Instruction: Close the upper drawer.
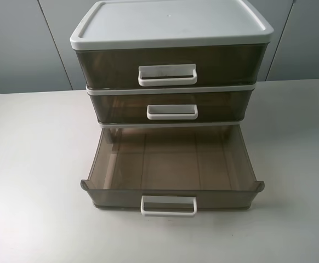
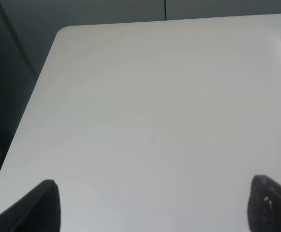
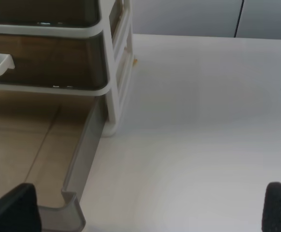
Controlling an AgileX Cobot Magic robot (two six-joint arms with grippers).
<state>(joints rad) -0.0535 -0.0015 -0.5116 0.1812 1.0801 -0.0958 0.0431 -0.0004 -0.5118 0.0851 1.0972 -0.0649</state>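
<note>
upper drawer (image 1: 110, 66) apart from right tool (image 3: 147, 211)

Smoky brown translucent plastic drawers: three, stacked at 12 o'clock (image 1: 170, 66), (image 1: 170, 105), (image 1: 170, 175)
White rectangular loop handles: three (image 1: 167, 75)
White plastic cabinet frame: one (image 1: 170, 22)

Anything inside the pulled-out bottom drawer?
The open drawer looks empty; only its smoky floor shows. The strip just behind its front wall is hidden in the high view.
</note>
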